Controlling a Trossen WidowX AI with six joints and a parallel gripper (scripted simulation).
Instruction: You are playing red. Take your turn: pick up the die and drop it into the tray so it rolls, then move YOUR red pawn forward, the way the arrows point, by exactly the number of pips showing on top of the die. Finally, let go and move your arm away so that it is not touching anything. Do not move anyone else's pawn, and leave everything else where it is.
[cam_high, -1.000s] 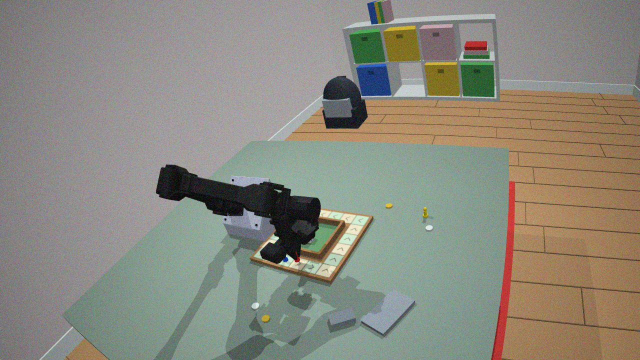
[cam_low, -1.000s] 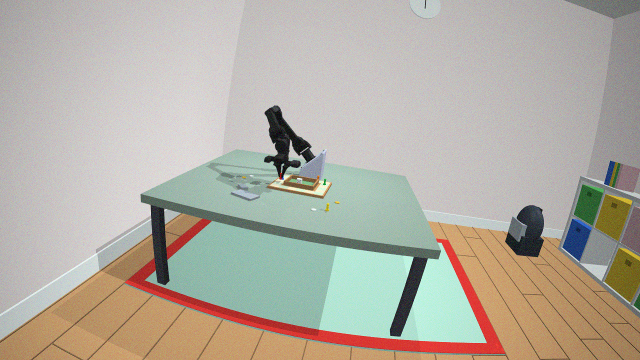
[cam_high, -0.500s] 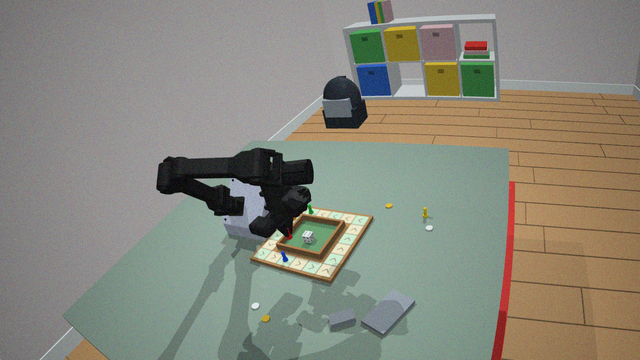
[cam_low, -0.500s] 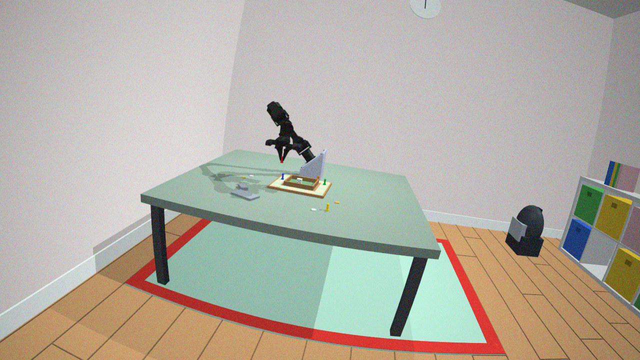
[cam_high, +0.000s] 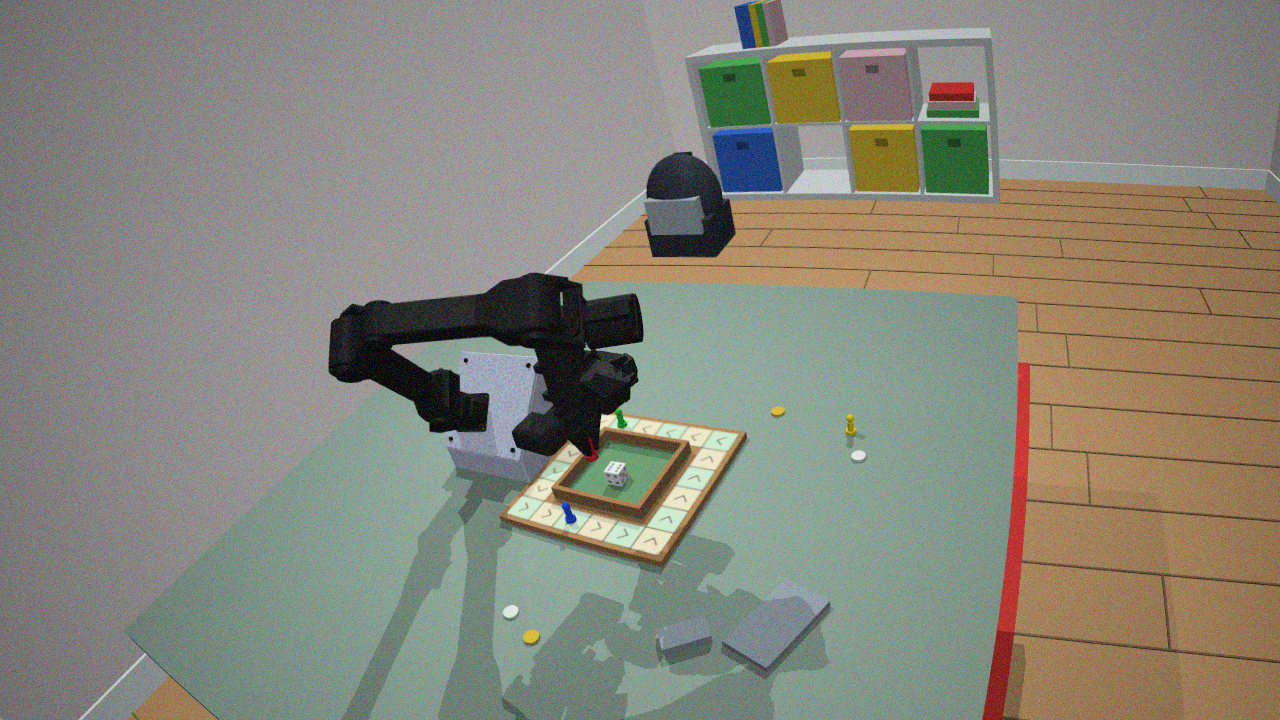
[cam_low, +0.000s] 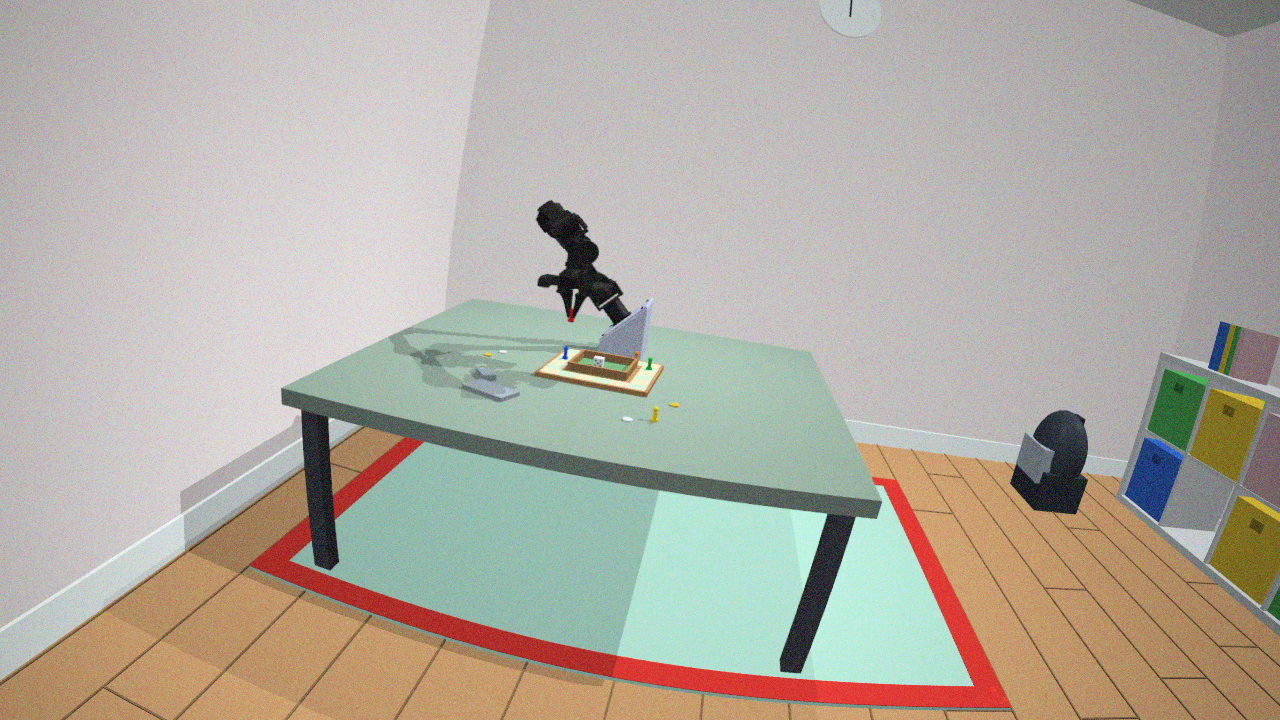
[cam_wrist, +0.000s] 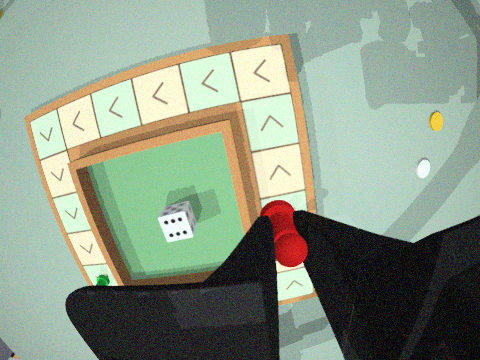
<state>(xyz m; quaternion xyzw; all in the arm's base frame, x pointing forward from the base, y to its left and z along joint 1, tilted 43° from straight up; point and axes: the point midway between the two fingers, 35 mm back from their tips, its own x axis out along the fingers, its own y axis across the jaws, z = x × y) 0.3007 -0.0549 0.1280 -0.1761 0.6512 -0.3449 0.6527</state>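
My gripper (cam_high: 591, 449) (cam_low: 571, 313) (cam_wrist: 280, 223) is shut on the red pawn (cam_high: 594, 454) (cam_low: 571, 316) (cam_wrist: 291, 248) and holds it in the air above the board (cam_high: 649, 548) (cam_low: 648, 382) (cam_wrist: 197, 95). In the wrist view, the pawn's head points towards the camera. The white die (cam_high: 615, 473) (cam_low: 598, 361) (cam_wrist: 176, 227) rests inside the brown-walled tray (cam_high: 597, 502) (cam_low: 601, 370) (cam_wrist: 150, 144), with six pips on its top face. My fingers hide part of the tray and board in the wrist view.
A blue pawn (cam_high: 568, 513) (cam_low: 565, 351), a green pawn (cam_high: 621, 418) (cam_low: 649, 363) (cam_wrist: 102, 280) and an orange pawn (cam_low: 636, 355) are on the board. A yellow pawn (cam_high: 850, 425) (cam_low: 655, 414), several discs, a grey block (cam_high: 684, 638) and a slab (cam_high: 776, 625) (cam_low: 490, 389) lie off it.
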